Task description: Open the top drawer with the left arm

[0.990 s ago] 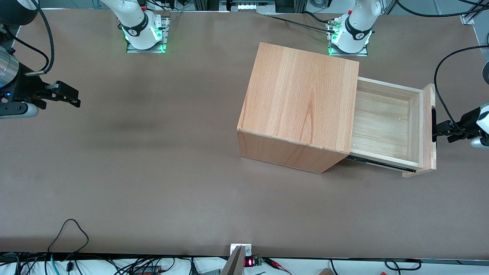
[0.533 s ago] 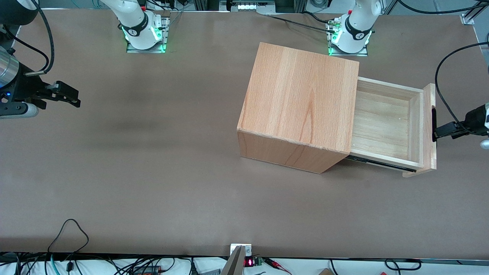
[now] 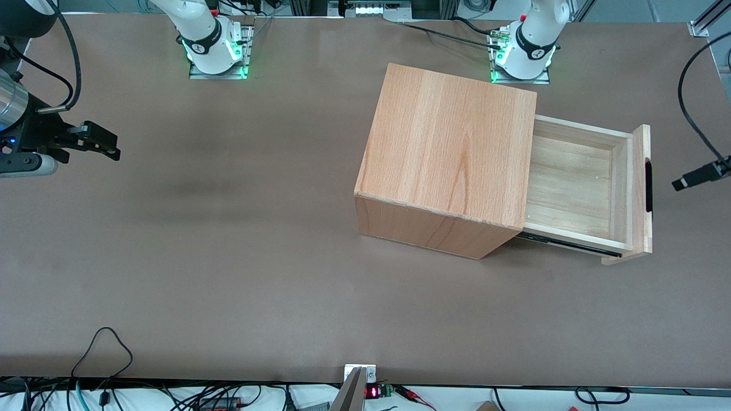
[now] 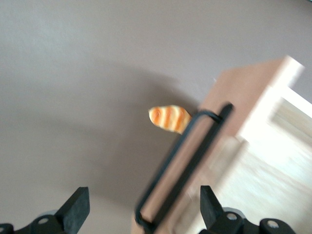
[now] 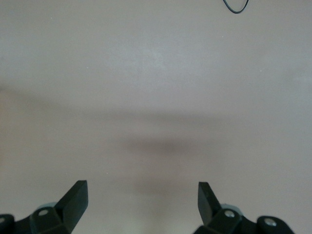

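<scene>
The top drawer (image 3: pixel 577 185) stands pulled far out of the light-wood cabinet (image 3: pixel 451 142), its pale tray showing. Its front panel (image 3: pixel 641 188) carries the black bar handle (image 3: pixel 648 186), which also shows in the left wrist view (image 4: pixel 183 168). The left arm's gripper (image 3: pixel 679 184) hangs clear of the handle, a short gap off toward the working arm's end of the table. In the left wrist view the gripper (image 4: pixel 142 197) is open, its fingers (image 4: pixel 78 207) spread wide with nothing between them.
A small orange-striped thing (image 4: pixel 169 118) shows near the drawer's front panel in the left wrist view. A black cable (image 3: pixel 688 120) loops above the table edge by the gripper. The arm bases (image 3: pixel 528 51) stand farther from the camera than the cabinet.
The gripper has let go of the handle and drawn back from the drawer toward the working arm's end of the table. The drawer stays pulled out.
</scene>
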`<move>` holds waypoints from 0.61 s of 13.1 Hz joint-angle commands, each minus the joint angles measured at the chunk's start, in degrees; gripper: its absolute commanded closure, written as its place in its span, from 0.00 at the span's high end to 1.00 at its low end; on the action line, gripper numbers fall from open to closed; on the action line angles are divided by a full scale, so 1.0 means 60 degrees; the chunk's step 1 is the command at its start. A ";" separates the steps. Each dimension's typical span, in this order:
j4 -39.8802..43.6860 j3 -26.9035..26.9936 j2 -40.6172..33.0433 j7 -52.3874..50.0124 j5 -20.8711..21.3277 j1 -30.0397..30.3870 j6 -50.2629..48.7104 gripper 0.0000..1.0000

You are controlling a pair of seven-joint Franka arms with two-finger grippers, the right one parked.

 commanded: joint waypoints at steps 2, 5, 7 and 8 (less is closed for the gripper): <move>0.0714 0.0165 -0.0883 -0.0589 0.0573 -0.0980 -0.1688 1.00; 0.1037 0.0034 -0.1470 -0.1160 0.0883 -0.1729 -0.2422 1.00; 0.0950 -0.0243 -0.2026 -0.1351 0.0912 -0.1921 -0.2570 1.00; 0.0877 -0.0390 -0.2246 -0.1410 0.0898 -0.1921 -0.2658 1.00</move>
